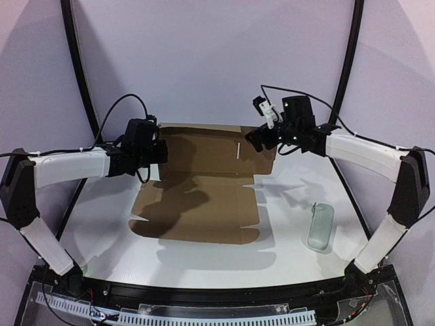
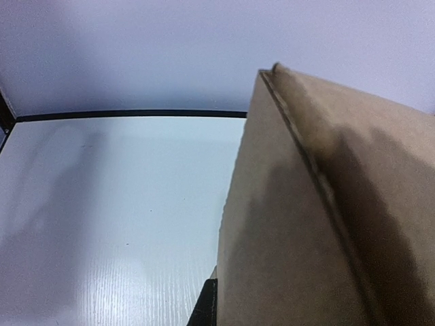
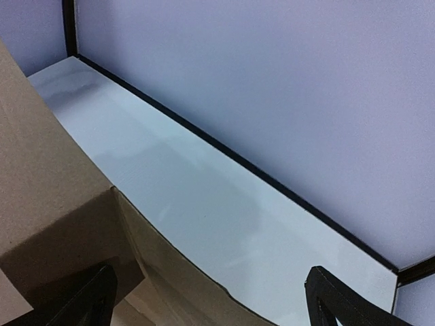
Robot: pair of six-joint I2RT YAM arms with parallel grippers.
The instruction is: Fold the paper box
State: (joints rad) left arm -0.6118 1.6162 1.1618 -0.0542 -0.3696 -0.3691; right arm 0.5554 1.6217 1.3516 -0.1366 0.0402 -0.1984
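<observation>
The paper box [image 1: 204, 197] is a brown die-cut sheet held above the table, with its far panel tilted up. My left gripper [image 1: 162, 151] is at that panel's left edge, shut on the cardboard. In the left wrist view the paper box [image 2: 306, 224] fills the right side, pressed against one dark finger [image 2: 207, 307]. My right gripper [image 1: 259, 140] hovers at the panel's right edge, open. Between its wide-apart fingers [image 3: 100, 293] the curved edge of the paper box [image 3: 47, 190] shows, not pinched.
A small pale grey-green oblong case [image 1: 321, 226] lies on the white table to the right of the sheet. Black frame bars [image 1: 350, 54] rise at both sides, and a black strip [image 3: 224, 153] marks the table's far edge against the lilac wall.
</observation>
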